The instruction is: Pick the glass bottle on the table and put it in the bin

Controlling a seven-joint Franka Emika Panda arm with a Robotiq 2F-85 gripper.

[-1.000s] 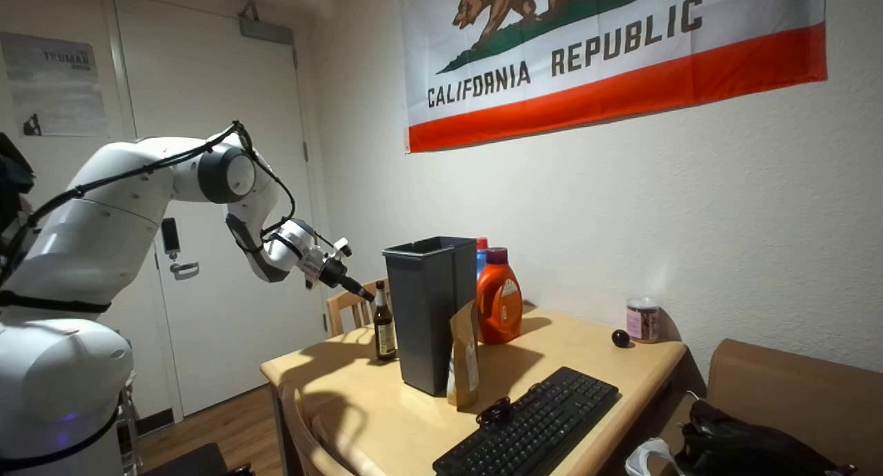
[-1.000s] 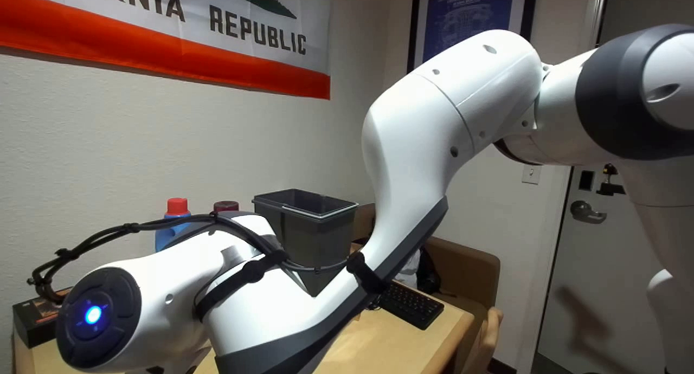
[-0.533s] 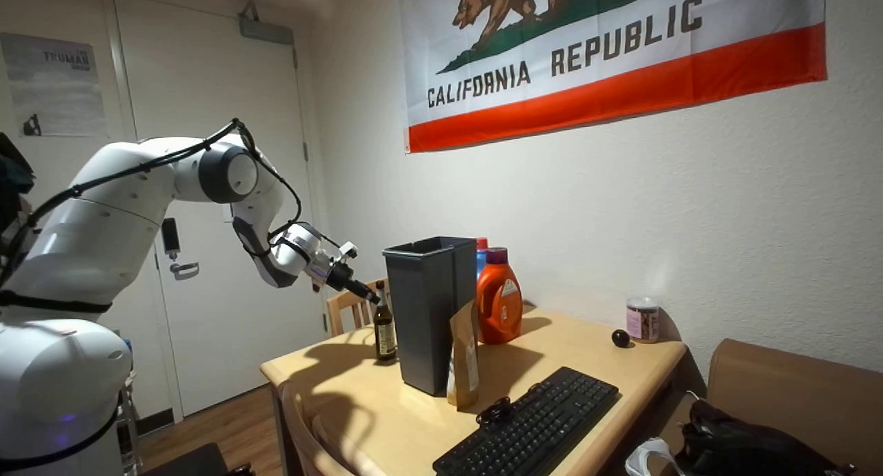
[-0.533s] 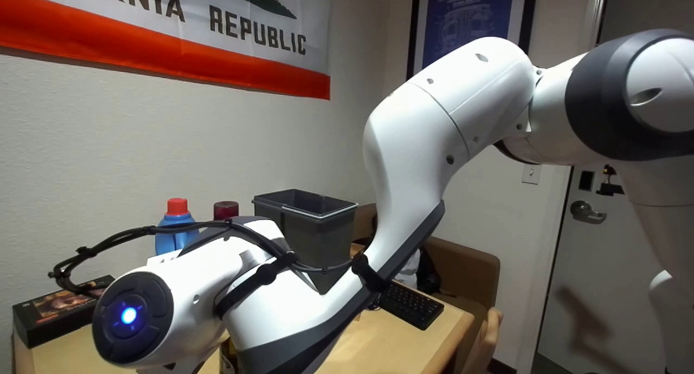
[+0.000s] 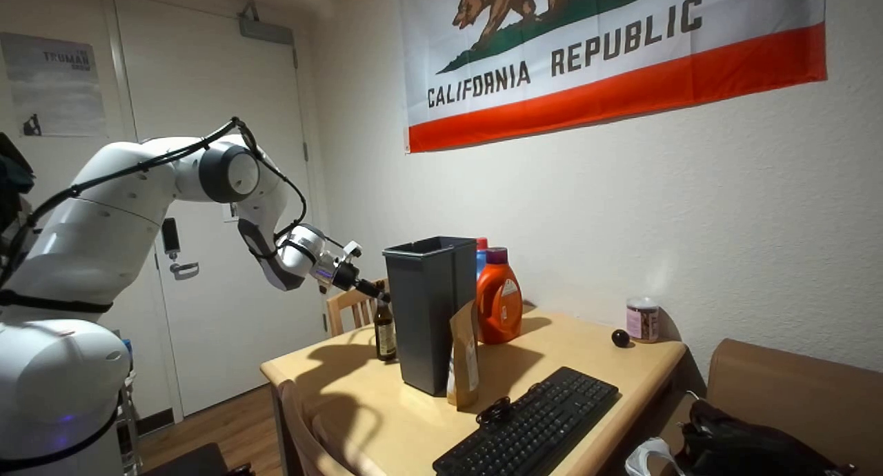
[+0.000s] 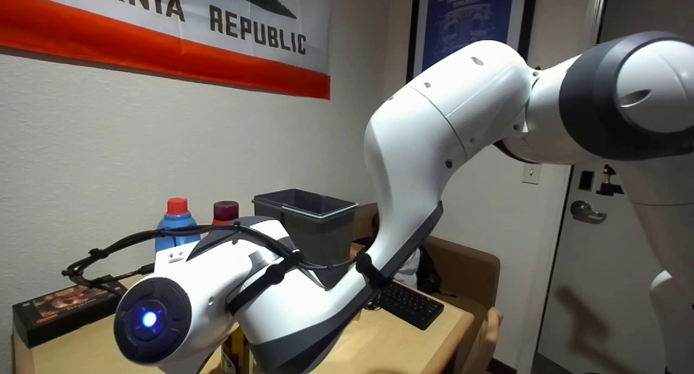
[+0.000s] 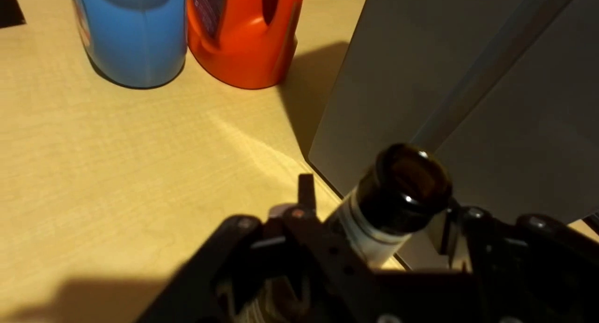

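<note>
The glass bottle (image 5: 385,335), dark brown with a pale label, stands upright on the light wooden table (image 5: 407,431), close beside the bin (image 5: 429,317). At its neck is my gripper (image 5: 383,297), reaching in at a downward slant. In the wrist view the jaws stand apart on either side of the bottle neck (image 7: 374,224), with a gap left on both sides. The bottle's open mouth rises between the gripper's (image 7: 379,203) fingertips, its rim overlapping the right one. Behind the neck is the bin's grey wall (image 7: 398,79). Both exterior views show the bin's open top (image 6: 306,203).
An orange jug (image 7: 248,47) and a blue jug (image 7: 135,37) stand past the bottle. A brown paper bag (image 5: 464,359) leans by the bin, with a keyboard (image 5: 528,424) in front. A black box (image 6: 65,311) lies at the table's far end.
My gripper has moved forward, to the right in an exterior view, until the neck sits between its fingers. The wrist has swung aside, uncovering more of the blue jug and the black box.
</note>
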